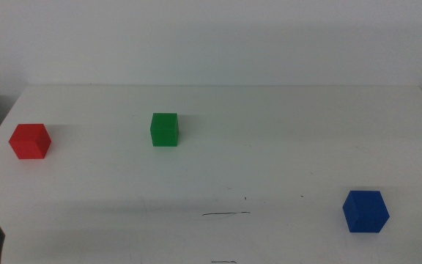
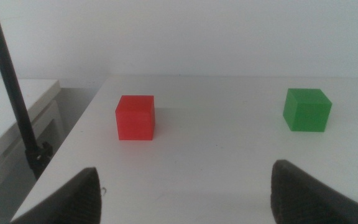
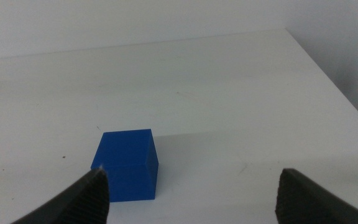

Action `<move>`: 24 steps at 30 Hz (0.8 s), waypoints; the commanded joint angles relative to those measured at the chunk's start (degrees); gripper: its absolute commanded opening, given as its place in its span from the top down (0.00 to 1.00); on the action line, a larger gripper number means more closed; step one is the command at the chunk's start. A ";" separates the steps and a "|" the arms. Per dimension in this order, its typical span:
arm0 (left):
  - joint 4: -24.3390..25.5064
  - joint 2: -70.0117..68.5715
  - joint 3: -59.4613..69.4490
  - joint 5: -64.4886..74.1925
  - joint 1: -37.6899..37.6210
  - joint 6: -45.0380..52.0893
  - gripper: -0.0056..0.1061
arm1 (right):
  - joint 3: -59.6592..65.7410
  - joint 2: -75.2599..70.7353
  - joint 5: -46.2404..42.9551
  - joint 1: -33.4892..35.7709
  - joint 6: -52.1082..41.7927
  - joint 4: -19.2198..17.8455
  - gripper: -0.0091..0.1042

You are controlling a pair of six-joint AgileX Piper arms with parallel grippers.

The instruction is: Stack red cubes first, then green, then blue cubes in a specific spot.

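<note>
1. The left gripper (image 2: 182, 193) hangs well up near the table's (image 1: 284, 147) front left corner with its jaws spread wide and nothing between them. Only a dark tip of it shows in the middle view.
2. The red cube (image 2: 135, 117) sits ahead of the left gripper and a little to the inside of its left jaw. It stands apart from the gripper, near the table's left edge.
3. The green cube (image 2: 307, 109) lies ahead of the same gripper, roughly in line with its right jaw and well apart from the red cube.
4. The right gripper (image 3: 191, 196) is also wide open and holds nothing. The blue cube (image 3: 127, 165) rests just ahead of its left jaw, off the midline between the jaws.
5. The pen line (image 1: 226, 214) marking the stacking spot lies on the front part of the table, between the two grippers. No cube is on it, so the stack is judged not yet begun.
6. Red must go first. Because the red cube is close to the table's edge, a jaw that lands on its top or clips its side could push it off the table.
7. The blue cube is off-centre to the right gripper. A closing there would likely shove or twist it rather than grip it.
8. The pen line is thin and faint. A red cube set down askew of it would carry that error up into the green and blue cubes, and the stack could topple.
</note>
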 commanded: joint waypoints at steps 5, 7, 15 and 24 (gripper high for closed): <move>-0.79 2.50 -1.84 -4.62 3.42 -1.49 0.11 | -0.56 -0.82 -4.26 -0.33 -0.61 -0.76 0.29; -0.79 4.84 -3.79 -4.23 3.81 -1.49 0.11 | -0.56 -0.82 -4.26 -0.33 -0.61 -0.76 0.29; -0.73 23.04 -20.99 7.51 3.58 -1.49 0.11 | -0.56 -0.82 -4.26 -0.33 -0.61 -0.76 0.29; -0.09 42.93 -44.36 27.10 3.64 -1.39 0.11 | -0.56 -0.82 -4.26 -0.33 -0.61 -0.76 0.29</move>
